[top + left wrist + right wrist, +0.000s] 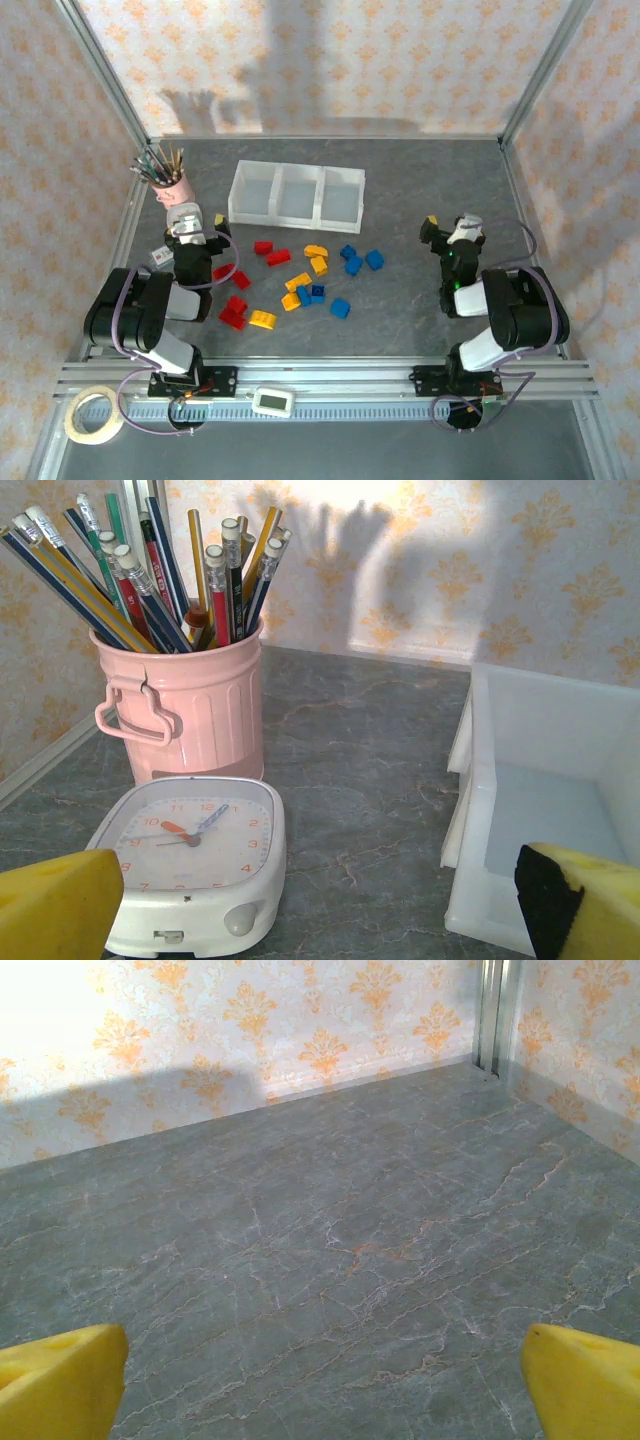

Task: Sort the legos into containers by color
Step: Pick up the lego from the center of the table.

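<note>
Grey table [400, 200], legos [298, 282], orange-numbered clock [195, 855]

The legos [298, 282] lie scattered on the table [420, 190] before the containers [296, 216], pencil cup [174, 188] at left.

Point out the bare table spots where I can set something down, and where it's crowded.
Free: the table right of the tray, back to the far-right corner, ahead of the right gripper and its open fingers. Crowded: the legos scattered before the tray, and the far-left corner with pencil cup and clock.
</note>
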`<state>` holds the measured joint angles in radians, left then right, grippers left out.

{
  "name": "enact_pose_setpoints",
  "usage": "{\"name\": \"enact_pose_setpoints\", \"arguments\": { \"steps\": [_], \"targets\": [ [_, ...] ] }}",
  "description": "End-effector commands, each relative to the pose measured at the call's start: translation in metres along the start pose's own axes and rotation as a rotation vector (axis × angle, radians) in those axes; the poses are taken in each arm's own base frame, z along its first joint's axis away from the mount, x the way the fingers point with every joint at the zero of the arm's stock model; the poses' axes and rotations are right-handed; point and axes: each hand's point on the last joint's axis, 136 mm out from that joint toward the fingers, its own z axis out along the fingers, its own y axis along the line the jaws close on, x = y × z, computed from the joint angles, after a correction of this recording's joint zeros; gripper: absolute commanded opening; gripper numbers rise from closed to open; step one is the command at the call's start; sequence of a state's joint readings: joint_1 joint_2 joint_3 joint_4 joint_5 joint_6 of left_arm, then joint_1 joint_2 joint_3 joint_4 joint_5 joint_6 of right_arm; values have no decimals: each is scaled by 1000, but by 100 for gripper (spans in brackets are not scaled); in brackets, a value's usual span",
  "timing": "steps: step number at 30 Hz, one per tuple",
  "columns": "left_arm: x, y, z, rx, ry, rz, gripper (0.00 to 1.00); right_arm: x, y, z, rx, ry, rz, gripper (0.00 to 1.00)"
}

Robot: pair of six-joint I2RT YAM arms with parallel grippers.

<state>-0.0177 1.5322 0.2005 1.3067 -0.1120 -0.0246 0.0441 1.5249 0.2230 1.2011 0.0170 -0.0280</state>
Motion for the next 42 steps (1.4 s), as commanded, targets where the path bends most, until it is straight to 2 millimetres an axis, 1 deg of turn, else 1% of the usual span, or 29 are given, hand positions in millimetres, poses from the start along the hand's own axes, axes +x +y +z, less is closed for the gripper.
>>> {"name": "enact_pose_setpoints", "arguments": {
  "steps": [1, 27, 32, 34, 38, 40, 42],
  "targets": [
    [-8, -2, 2, 8, -27, 0, 99, -12, 3, 2, -12, -37, -6, 100],
    [-8, -4, 2, 19, -28, 3, 99, -12, 3, 2, -12, -36, -6, 100],
    [-8, -3, 2, 15, -27, 2, 99, -12, 3, 2, -12, -36, -5, 100],
    [-8, 1, 2, -6, -30, -6, 99, -13, 3, 1, -12, -39, -5, 100],
    [-14, 3, -4, -13, -54, -21, 99, -15, 7, 3, -29, -29, -11, 100],
    [-19, 3, -9, -3, -72, -23, 99, -20, 9, -1, -47, -38, -16, 100],
    [-25, 4, -14, -1, -81, -25, 99, -28, 8, -8, -43, -62, -6, 100]
  ]
}}
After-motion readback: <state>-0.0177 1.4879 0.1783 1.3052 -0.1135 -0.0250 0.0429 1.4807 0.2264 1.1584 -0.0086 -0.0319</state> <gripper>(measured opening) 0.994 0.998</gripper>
